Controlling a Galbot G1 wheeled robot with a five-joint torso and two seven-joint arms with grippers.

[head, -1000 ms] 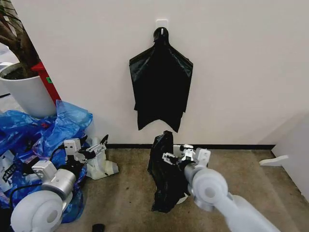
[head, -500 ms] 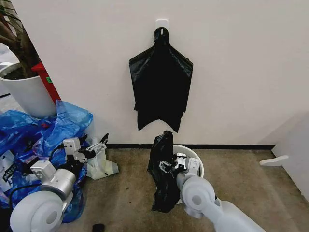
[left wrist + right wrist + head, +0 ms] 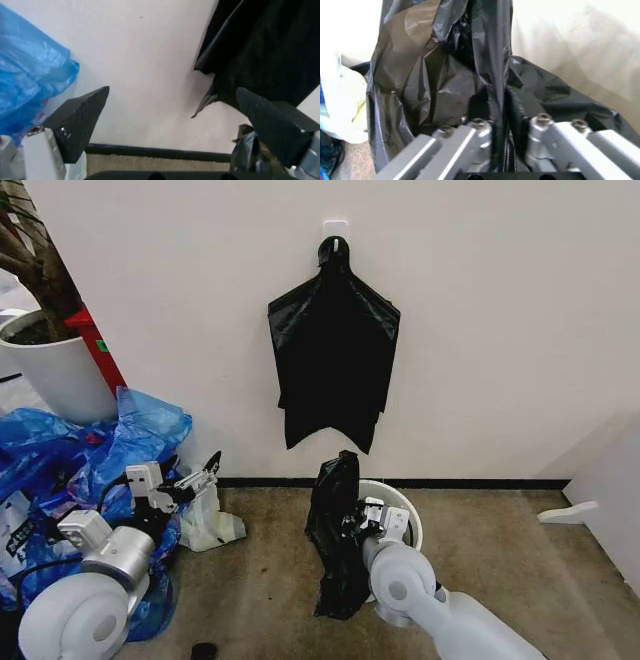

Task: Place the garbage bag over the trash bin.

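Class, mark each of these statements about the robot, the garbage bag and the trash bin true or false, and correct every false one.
1. The right pincer is shut on the garbage bag. True.
2. The left pincer holds a blue plastic bag. False: it is open and holds nothing.
3. The trash bin stands on the floor near the wall. True.
4. The garbage bag fully lines the trash bin. False: it hangs bunched at the bin's left side, part of the rim bare.
5. A black bundle hangs on the wall above the bin. True.

The garbage bag (image 3: 336,535) and the right tool (image 3: 358,521) hide most of the trash bin (image 3: 404,510); the plant pot (image 3: 50,375) is cut off at the frame's left edge.
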